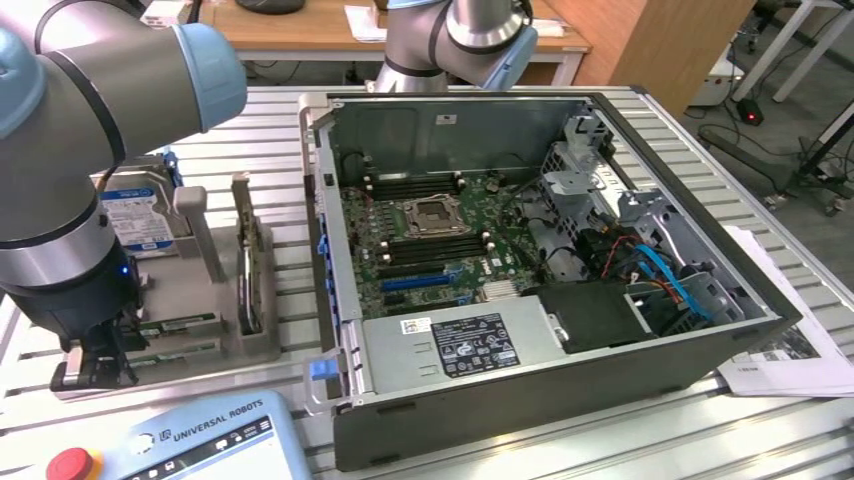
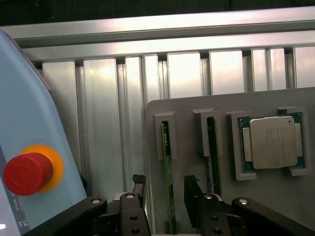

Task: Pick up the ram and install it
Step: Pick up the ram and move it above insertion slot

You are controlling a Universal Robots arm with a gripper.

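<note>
Exterior view shows you the open computer case [image 1: 561, 400], with the arm [image 1: 80, 150] hanging over the grey holder [image 1: 254, 330] at the exterior view's left. On your wrist view, the ram [image 2: 166, 147] stands on edge in a holder slot, with a second stick [image 2: 212, 147] beside it and the processor [image 2: 273, 142] next along. Your gripper [image 2: 166, 189] is spread wide, its fingers [image 2: 139, 189] straddling the ram without touching either face.
</note>
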